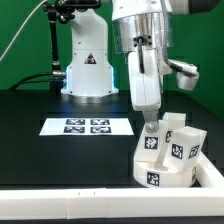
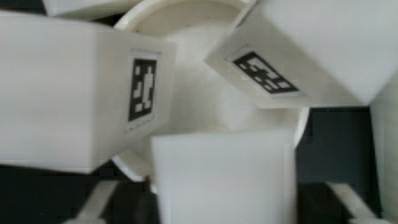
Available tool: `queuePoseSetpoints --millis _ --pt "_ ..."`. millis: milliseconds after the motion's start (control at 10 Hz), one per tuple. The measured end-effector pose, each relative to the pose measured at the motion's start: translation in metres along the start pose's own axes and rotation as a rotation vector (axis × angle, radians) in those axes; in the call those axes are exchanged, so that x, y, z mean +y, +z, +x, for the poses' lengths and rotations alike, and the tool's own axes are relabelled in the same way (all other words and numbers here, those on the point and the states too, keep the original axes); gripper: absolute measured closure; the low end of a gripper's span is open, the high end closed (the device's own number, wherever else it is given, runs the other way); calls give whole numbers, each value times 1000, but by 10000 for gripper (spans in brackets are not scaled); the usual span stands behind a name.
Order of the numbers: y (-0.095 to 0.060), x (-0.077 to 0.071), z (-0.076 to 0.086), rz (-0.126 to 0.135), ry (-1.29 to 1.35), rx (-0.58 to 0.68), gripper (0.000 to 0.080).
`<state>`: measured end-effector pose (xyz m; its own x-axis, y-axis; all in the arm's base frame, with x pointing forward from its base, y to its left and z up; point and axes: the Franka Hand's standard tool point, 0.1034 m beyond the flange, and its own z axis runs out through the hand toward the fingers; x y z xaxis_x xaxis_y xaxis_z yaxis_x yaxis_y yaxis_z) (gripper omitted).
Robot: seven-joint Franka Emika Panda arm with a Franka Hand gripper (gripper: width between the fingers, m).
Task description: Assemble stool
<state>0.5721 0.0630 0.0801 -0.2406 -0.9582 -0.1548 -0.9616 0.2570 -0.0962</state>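
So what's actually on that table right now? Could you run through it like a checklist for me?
Surface: black table, a white rail along its near edge.
Job's things: white stool parts bunched at the exterior view's right; tagged legs lean over the round seat.
Clutter: nothing seen beyond the flat marker board.
Grippers: one gripper down on the top of the pile; its jaws are shut on a white part.
Cables: dark cables hang behind, at the exterior view's left.
Surroundings: green backdrop, white robot base.
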Motion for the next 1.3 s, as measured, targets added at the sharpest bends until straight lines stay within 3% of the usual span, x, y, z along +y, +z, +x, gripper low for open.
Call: queuePoseSetpoints --millis 100,200,300,400,900,1300 --pt "0 0 0 -2 -3 0 268" --pt "-2 0 -5 -22 -12 -8 186" --pt "-5 -2 -12 -48 -88 -2 161" --pt "-8 -4 -18 -59 -114 -7 161" --pt "-7 -4 -16 -59 -494 -10 150" --pt "-10 -6 -17 -87 -986 36 150"
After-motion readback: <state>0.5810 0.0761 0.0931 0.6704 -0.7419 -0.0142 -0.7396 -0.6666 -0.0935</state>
